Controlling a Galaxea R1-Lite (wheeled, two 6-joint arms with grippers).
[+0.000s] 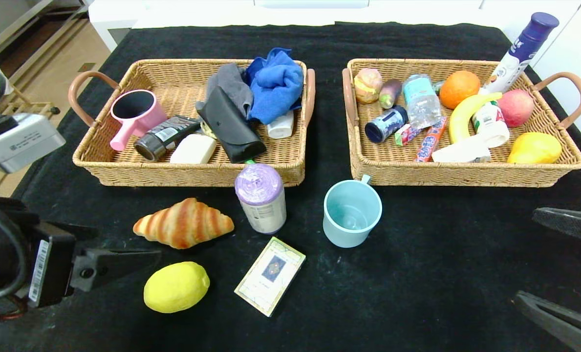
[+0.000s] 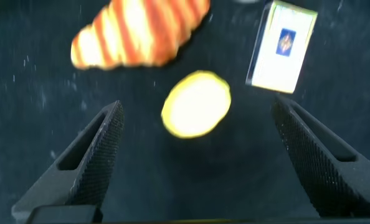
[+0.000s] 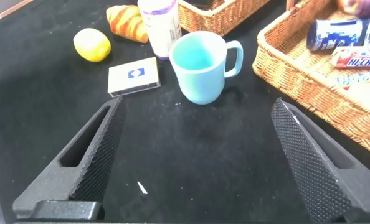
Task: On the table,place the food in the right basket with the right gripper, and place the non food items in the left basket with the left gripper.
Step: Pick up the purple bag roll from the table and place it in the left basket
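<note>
Black cloth covers your surface (image 1: 417,274). Your left gripper (image 2: 197,155) hovers wide open and empty, with the lemon (image 2: 196,104) just ahead between its fingers and the croissant (image 2: 138,32) beyond. Your right gripper (image 3: 197,155), also open and empty, faces the mug (image 3: 200,66), with the right basket (image 3: 309,81) beside it.

On the table (image 1: 417,293), croissant (image 1: 183,222), roll (image 1: 261,197) and mug (image 1: 352,213) lie left to right before two baskets (image 1: 124,168); lemon (image 1: 176,287) and card box (image 1: 270,275) nearer.
</note>
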